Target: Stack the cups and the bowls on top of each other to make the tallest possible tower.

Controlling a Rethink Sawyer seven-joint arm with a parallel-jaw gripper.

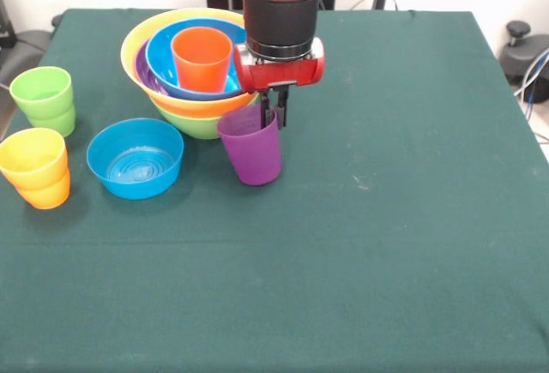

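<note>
Green table (386, 244): tower (193, 64), blue bowl (135, 158), purple cup (251, 147), green cup (44, 99), yellow/orange cups (36, 167).

tower (193, 69): back, left of centre, a cup (202, 58) in its top bowl
loose bowl (135, 158): before tower
gripper (273, 114): at a cup's (250, 147) rim

bright, even light; soft shadows under the bowls (184, 64) (faint glare on the rims), slightly soft focus.

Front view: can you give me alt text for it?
The gripper grips the rim of a purple cup standing on the green table beside the tower of nested bowls topped by an orange cup.
</note>
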